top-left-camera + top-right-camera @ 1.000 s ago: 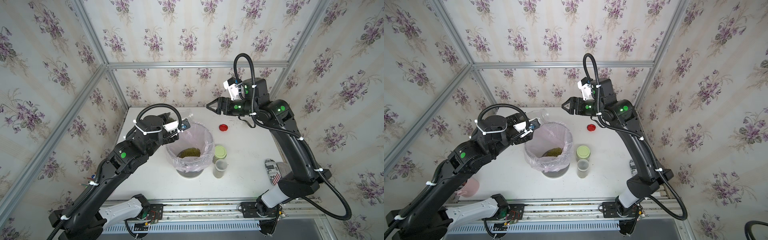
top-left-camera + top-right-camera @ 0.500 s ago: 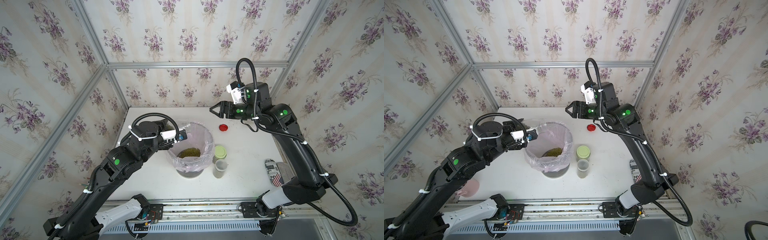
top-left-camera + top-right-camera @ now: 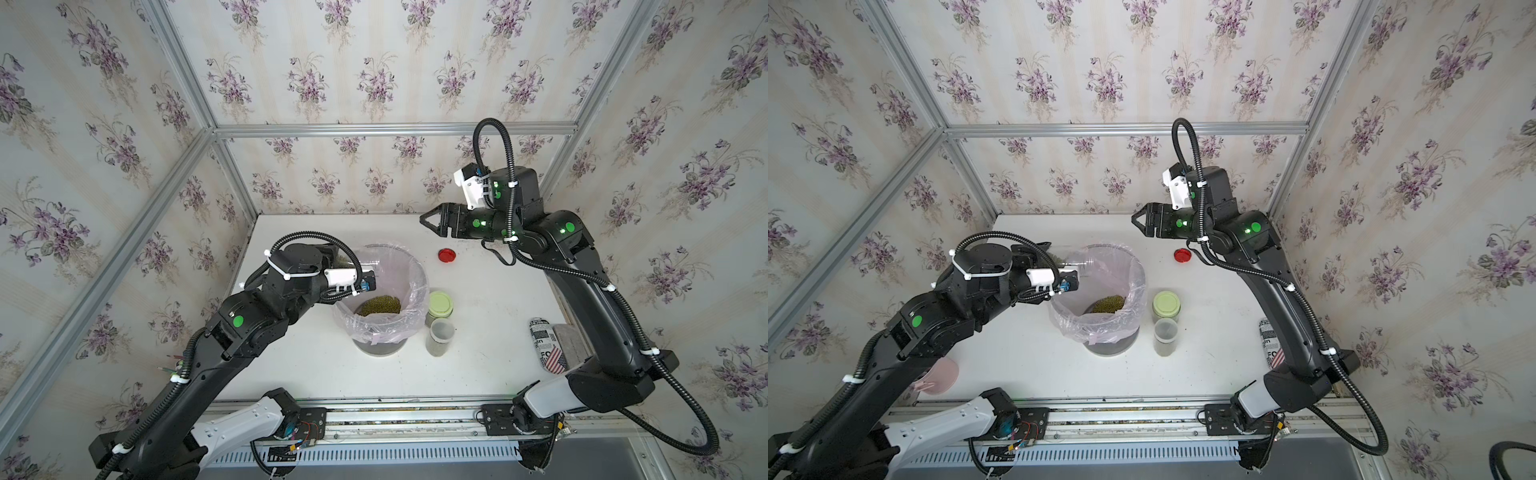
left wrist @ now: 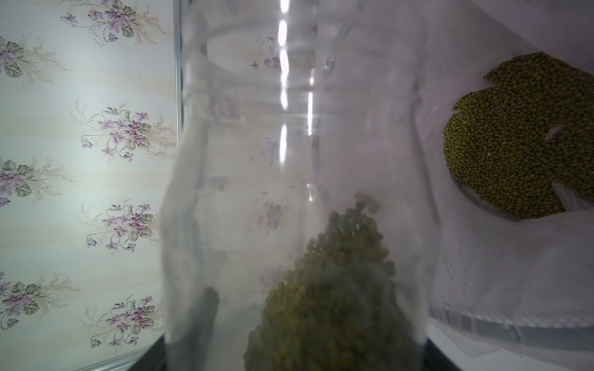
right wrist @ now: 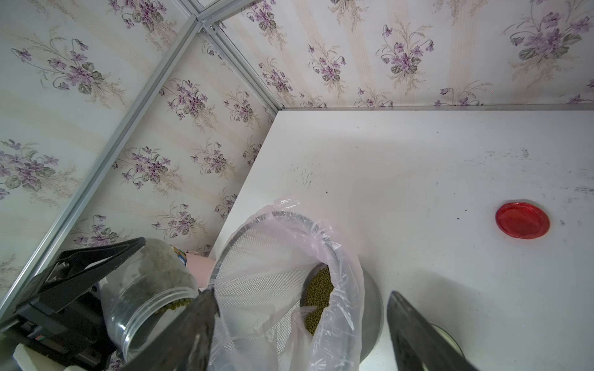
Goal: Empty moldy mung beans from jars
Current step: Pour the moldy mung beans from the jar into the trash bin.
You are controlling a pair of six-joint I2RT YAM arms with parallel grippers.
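The left jaws are closed around a clear jar (image 5: 146,289) with no lid. It is held on its side at the upper-left rim of the bin (image 3: 380,350) in both top views, its mouth turned toward the bin's inside. In the right wrist view only one black finger (image 5: 96,257) shows, lying along the top of the jar; the other is hidden behind it. Through the jar's wall in the left wrist view, a heap of mung beans (image 4: 331,289) lies against the low side. A few sit right at the mouth in the right wrist view.

The bin stands mid-frame on the white counter (image 3: 498,299), lined with a pink plastic bag (image 3: 374,332). A pile of beans (image 3: 380,305) lies at its bottom. Just right of the bin two more jars stand upright: a jar with a pale green lid (image 3: 440,303) and, just below it in the frame, a lidless jar (image 3: 441,334). A red lid (image 3: 447,254) lies flat on the counter up and to the right of the bin, apart from everything.

The right jaws stand open with nothing between them, in the air right of centre and pointing left. Their fingertips (image 5: 201,321) sit well apart at the bottom of the right wrist view.
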